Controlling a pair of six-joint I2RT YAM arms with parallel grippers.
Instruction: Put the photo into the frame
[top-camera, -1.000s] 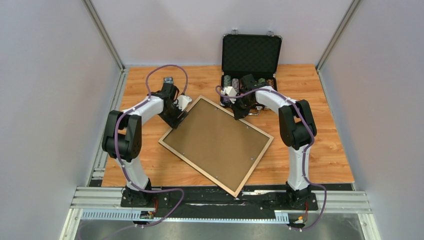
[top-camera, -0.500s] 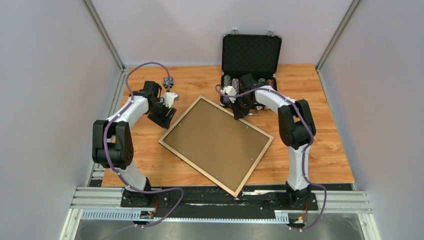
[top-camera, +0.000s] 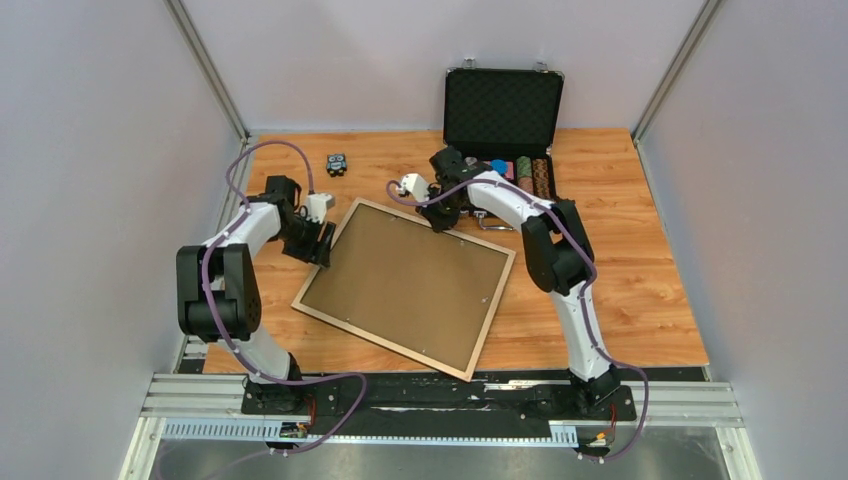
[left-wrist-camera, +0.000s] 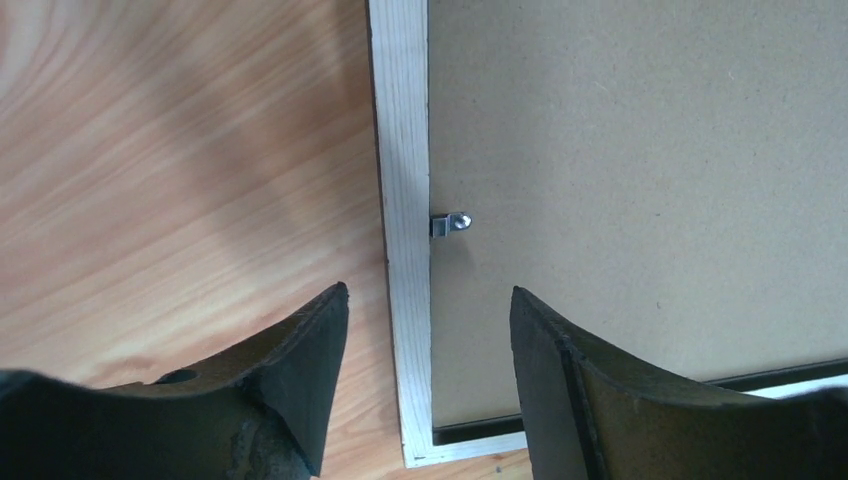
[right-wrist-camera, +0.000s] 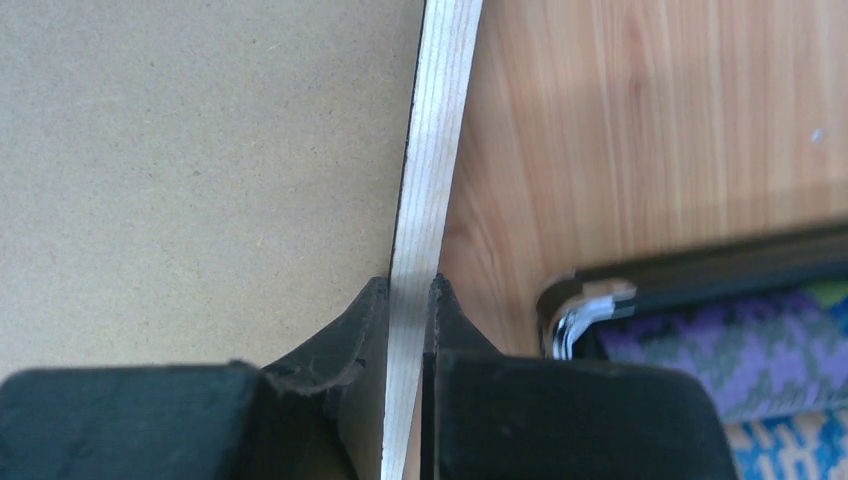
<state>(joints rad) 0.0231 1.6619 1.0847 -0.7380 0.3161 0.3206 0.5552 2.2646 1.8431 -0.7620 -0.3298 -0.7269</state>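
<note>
Frame (top-camera: 381, 341) lying back side up on the desk (top-camera: 640, 300), now turned and shifted leftward, right claw (right-wrist-camera: 408, 290) pinching its far rail, left claw (left-wrist-camera: 428, 310) spread above left rail

Plain pale grey walls (top-camera: 90, 150) on three sides, aluminium corner posts (top-camera: 205, 65). Orange wood-grain counter (top-camera: 640, 290). Metal rail (top-camera: 690, 405) along near edge. Soft, even light.

The left arm (top-camera: 245, 228) and right arm (top-camera: 505, 200) share white links and black joint housings. A purple cable (top-camera: 232, 172) loops along each, and their gripper fingers (left-wrist-camera: 300, 380) are matte black wedges.
</note>
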